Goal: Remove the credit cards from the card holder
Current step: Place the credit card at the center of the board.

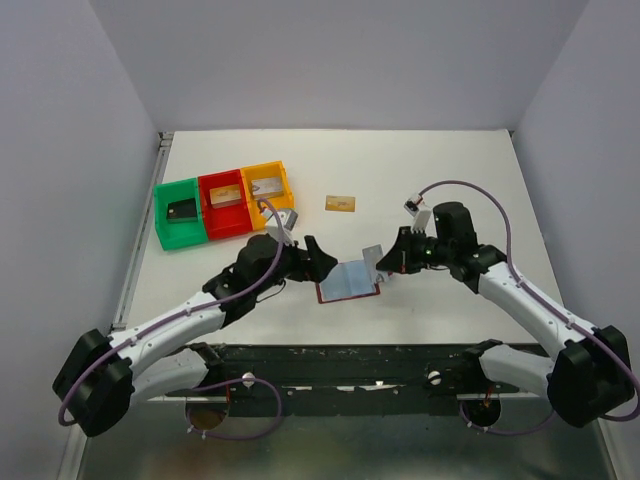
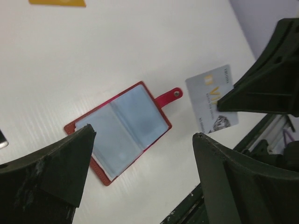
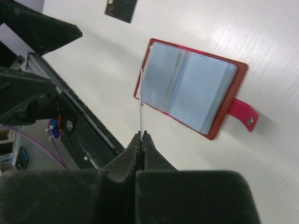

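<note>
The maroon card holder (image 1: 348, 280) lies open on the table, its light blue pockets (image 2: 122, 127) up and its snap tab (image 3: 245, 113) pointing right. My right gripper (image 3: 141, 134) is shut on the edge of a silver-grey credit card (image 2: 211, 99), holding it on edge just clear of the holder (image 3: 191, 91). My left gripper (image 2: 145, 133) hangs open over the holder's left side with nothing between its fingers. A gold-orange card (image 1: 341, 203) lies flat farther back. A black card (image 3: 121, 9) lies on the table left of the holder.
Green (image 1: 165, 225), red (image 1: 212, 180) and yellow (image 1: 283, 175) trays stand in a row at the back left, each with a card inside. The table's near edge and the dark base rail (image 1: 350, 360) run just in front of the holder.
</note>
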